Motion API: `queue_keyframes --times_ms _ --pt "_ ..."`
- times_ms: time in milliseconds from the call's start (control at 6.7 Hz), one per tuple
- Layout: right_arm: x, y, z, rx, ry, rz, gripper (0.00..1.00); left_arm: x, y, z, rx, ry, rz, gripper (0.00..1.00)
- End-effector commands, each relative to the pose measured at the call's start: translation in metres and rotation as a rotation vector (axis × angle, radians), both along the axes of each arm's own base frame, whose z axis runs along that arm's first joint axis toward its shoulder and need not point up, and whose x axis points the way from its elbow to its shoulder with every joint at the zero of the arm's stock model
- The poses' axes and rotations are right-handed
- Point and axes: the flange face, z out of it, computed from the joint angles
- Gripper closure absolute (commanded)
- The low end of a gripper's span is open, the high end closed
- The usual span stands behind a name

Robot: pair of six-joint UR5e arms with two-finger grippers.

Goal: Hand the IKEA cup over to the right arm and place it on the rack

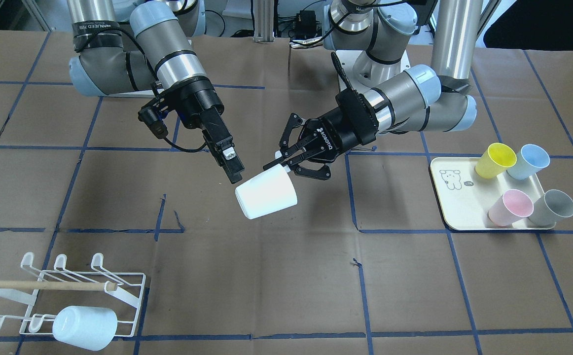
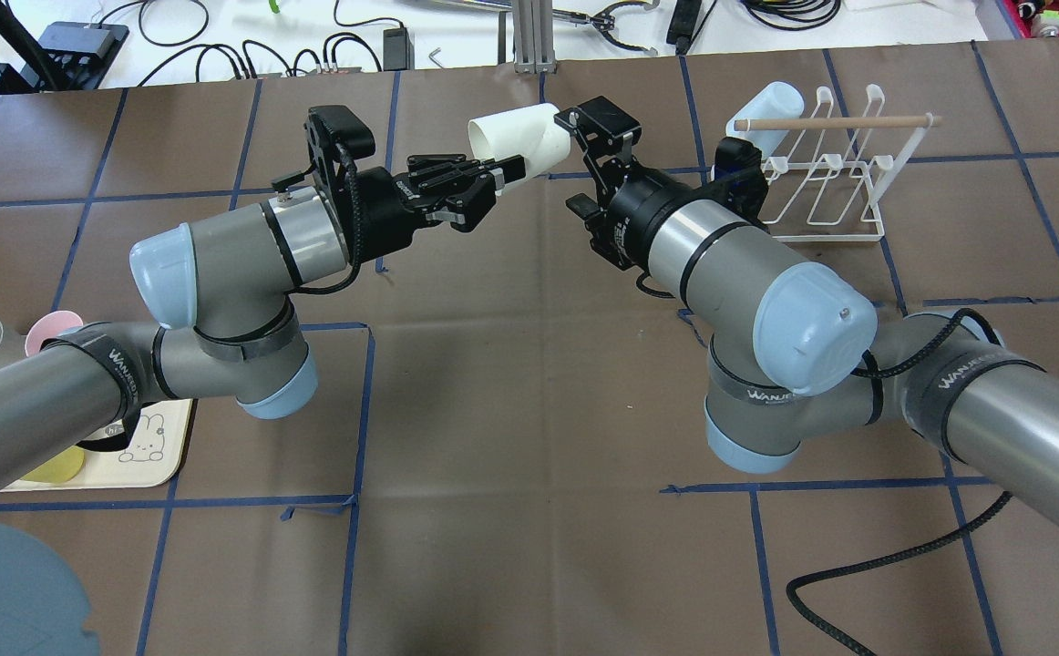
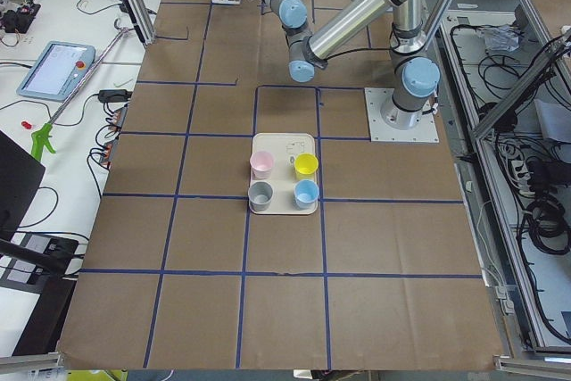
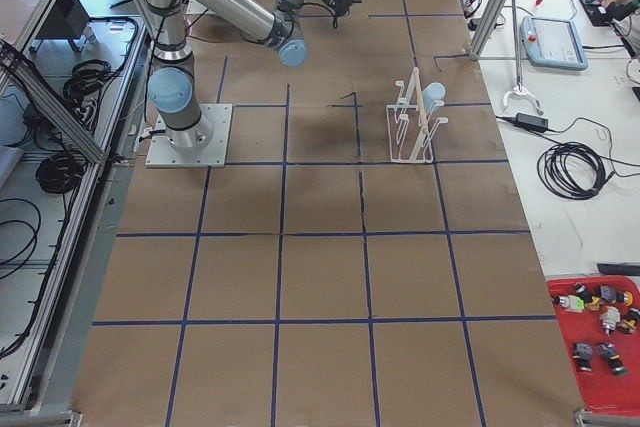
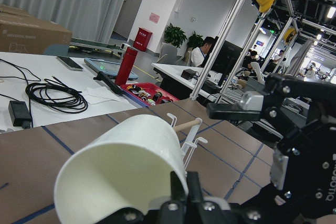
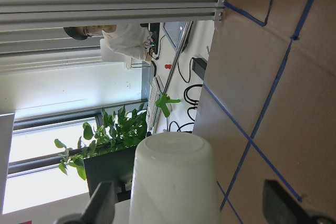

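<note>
Tilted white cup (image 1: 267, 193), midair; white wire rack (image 1: 127, 298), well apart

Cup (image 1: 266, 198) smooth matt plastic; rack (image 1: 94, 272) coated wire, wooden dowel (image 1: 45, 284).

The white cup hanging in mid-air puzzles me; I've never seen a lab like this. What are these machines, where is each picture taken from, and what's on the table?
These are two robot arms at a paper-covered table, each ending in a two-finger gripper. Two pictures look down on the table from opposite sides, two from its ends, and two come from cameras on the wrists. The left gripper pinches the white cup by its rim. The right gripper is open, its fingers either side of the cup's base and not clamped on it. On the table stand a white wire rack with a pale blue cup on its prongs and a cream tray holding four coloured cups.
</note>
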Motion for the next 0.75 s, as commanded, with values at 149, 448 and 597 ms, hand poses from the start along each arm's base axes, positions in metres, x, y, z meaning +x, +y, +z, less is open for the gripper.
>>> queue_keyframes --times_ms 149,448,597 --pt "0.019 -0.021 -0.007 0.028 -0.045 0.007 0.0 -0.001 0.001 -0.001 0.004 0.001 -0.002 0.98" --pt "0.023 -0.028 -0.007 0.024 -0.045 0.009 0.0 -0.001 0.0 -0.001 0.004 0.001 -0.002 0.98" --pt "0.025 -0.032 -0.011 0.027 -0.043 0.011 0.0 -0.001 0.001 -0.001 0.005 0.001 -0.002 0.98"
